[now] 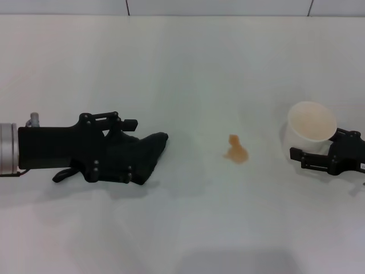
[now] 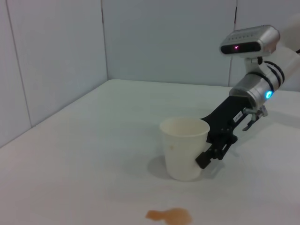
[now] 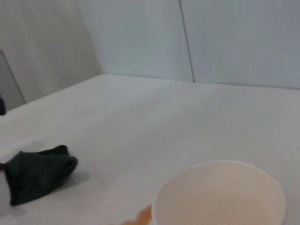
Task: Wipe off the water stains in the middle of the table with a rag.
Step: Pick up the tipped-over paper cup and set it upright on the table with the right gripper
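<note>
Left gripper (image 1: 126, 149): well above the table (image 1: 182, 68) at its left side, fingers either side of the rag (image 1: 142, 155). They are open, not pinched on the cloth.

Rag: black, matte, bunched in loose folds, lying on the table under and just right of the left gripper, well apart from the spill. Judge it soft, light and limp; it will drape and trail instead of holding shape. Take hold of the thick bunched middle so a pad of cloth hangs below the fingers; a corner grip would likely let it fold over or slip out.

Water stains (image 1: 236, 150): one small orange-tan blotch, irregular, near the table's middle, between the rag and the cup. Thin liquid; expect it to smear unless you press the cloth flat.

Paper cup (image 1: 311, 129): cream, upright, at the right, near the stain. Light and easily tipped, by the look of it.

Right gripper (image 1: 316, 158): at the cup's near right side, fingers against its wall; whether they are clamped cannot be told.

Writing: no brand or label readable on rag, cup or table. A small plate on the right arm is illegible.
</note>
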{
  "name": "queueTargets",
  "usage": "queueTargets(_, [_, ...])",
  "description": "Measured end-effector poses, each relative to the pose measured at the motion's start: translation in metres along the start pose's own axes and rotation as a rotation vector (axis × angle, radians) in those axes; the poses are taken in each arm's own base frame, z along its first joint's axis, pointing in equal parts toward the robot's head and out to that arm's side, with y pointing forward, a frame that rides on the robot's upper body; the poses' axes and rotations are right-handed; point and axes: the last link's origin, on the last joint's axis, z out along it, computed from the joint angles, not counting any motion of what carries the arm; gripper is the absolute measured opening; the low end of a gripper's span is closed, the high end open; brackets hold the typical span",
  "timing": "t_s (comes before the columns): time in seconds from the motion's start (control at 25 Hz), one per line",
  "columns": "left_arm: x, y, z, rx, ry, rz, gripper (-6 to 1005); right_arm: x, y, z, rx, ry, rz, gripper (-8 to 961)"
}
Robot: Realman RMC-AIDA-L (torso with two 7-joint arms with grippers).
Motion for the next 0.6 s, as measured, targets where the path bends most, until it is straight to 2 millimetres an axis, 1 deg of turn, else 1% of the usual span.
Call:
queueTargets(0.28, [-0.001, 0.0, -0.002, 0.006, -0.001, -0.002, 861, -0.006, 0.002, -0.01, -0.037, -0.048, 0.009, 852])
queueTargets(0.6, [-0.001, 0.0, -0.002, 0.007, -0.001, -0.003, 861, -0.003, 0.001, -0.016, -0.018, -0.045, 0.016, 852])
